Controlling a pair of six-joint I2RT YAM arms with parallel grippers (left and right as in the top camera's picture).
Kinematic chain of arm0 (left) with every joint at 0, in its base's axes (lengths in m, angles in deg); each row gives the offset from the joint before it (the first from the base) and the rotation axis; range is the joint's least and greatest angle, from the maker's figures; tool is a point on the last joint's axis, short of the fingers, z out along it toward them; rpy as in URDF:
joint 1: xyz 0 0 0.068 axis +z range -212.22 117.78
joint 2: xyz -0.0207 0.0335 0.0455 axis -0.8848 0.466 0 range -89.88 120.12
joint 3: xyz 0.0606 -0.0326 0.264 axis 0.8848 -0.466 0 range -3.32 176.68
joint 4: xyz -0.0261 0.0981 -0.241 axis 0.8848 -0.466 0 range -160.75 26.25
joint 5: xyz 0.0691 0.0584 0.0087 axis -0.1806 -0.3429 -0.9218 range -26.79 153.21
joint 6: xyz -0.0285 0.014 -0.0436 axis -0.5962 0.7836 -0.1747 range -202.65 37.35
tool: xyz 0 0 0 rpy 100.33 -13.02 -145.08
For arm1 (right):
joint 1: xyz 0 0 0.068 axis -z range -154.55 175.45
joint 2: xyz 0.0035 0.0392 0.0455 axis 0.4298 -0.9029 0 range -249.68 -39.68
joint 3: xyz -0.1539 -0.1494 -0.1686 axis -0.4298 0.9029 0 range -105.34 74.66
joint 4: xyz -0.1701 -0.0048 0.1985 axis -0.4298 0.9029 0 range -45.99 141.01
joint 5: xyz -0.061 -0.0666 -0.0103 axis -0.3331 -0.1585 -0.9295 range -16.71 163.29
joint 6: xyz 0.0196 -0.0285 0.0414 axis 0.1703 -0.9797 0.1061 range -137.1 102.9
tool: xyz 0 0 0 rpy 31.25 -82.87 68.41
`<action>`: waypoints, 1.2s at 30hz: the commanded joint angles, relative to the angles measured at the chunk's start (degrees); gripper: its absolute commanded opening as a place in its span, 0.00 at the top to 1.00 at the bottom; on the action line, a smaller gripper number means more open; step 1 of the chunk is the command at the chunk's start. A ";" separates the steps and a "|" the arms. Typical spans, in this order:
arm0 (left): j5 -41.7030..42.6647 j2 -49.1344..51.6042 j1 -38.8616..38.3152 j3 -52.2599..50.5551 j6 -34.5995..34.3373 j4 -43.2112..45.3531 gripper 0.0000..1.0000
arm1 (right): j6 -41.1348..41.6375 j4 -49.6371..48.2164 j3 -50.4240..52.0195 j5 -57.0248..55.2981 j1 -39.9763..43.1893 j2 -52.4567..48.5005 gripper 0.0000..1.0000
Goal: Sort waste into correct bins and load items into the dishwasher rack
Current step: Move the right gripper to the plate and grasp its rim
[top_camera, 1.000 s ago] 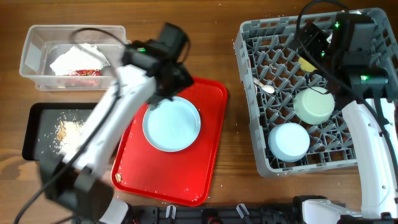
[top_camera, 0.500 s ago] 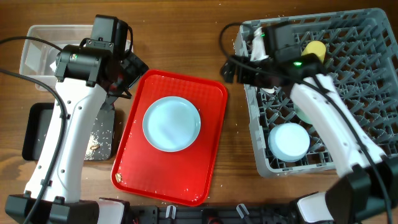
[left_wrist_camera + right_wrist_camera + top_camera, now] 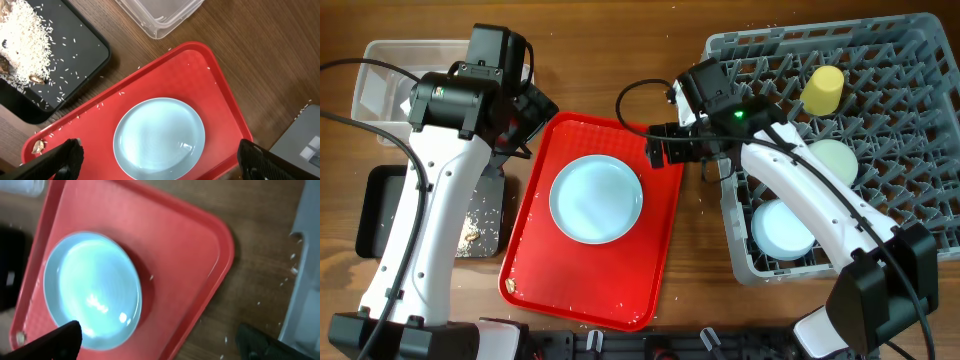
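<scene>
The pale blue plate (image 3: 596, 198) lies flat in the middle of the red serving tray (image 3: 655, 270), and it seems to be the only dish that is not yet in the dishwasher rack (image 3: 910, 205). In the rack I see the small yellow cup (image 3: 823, 88), the mint-green bowl (image 3: 832, 160) and the pale blue bowl (image 3: 782, 228); the spoon and fork I cannot find.

The right gripper (image 3: 665, 148) hangs over the right edge of the red tray, between plate and rack, with its jaws fully wide and nothing in them. I think it is there because the rack is on its side, so it is the natural arm to carry the plate. The plate is low and flat, so probably only its rim can be gripped.

The left gripper (image 3: 525, 118) is also wide and empty, above the upper left corner of the tray, near the clear tub (image 3: 380, 70) and the black tray (image 3: 375, 215) that holds the rice scraps (image 3: 20, 40). One small brown scrap (image 3: 38, 146) is on the red tray, and this arm is well placed to take it
</scene>
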 commanded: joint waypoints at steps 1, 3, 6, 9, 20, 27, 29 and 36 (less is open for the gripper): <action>-1.14 0.26 0.15 0.39 0.28 0.13 0.00 | 4.55 -2.08 0.52 -2.54 0.02 -0.50 0.01; -1.14 0.26 0.15 0.42 0.28 0.13 0.00 | 3.10 -3.21 1.49 -2.51 0.00 -0.50 0.01; -1.14 0.26 0.15 0.42 0.28 0.13 0.00 | 0.33 -4.09 3.74 -2.64 -0.09 -0.52 0.03; -1.14 0.26 0.15 0.42 0.28 0.13 0.00 | -2.69 -3.48 4.68 -2.51 -0.85 -2.16 0.16; -1.14 0.26 0.15 0.42 0.28 0.13 0.00 | -2.97 -1.18 4.68 -2.10 -10.86 -13.38 0.24; -1.14 0.26 0.15 0.42 0.28 0.13 0.00 | 1.90 -0.02 4.68 -0.33 -11.72 -14.21 0.24; -1.14 0.26 0.15 0.42 0.28 0.13 0.00 | 1.86 -0.04 4.68 -0.31 -11.69 -14.86 0.25; -1.14 0.26 0.15 0.42 0.28 0.13 0.00 | 15.58 -1.03 4.39 6.19 -10.99 -17.33 0.35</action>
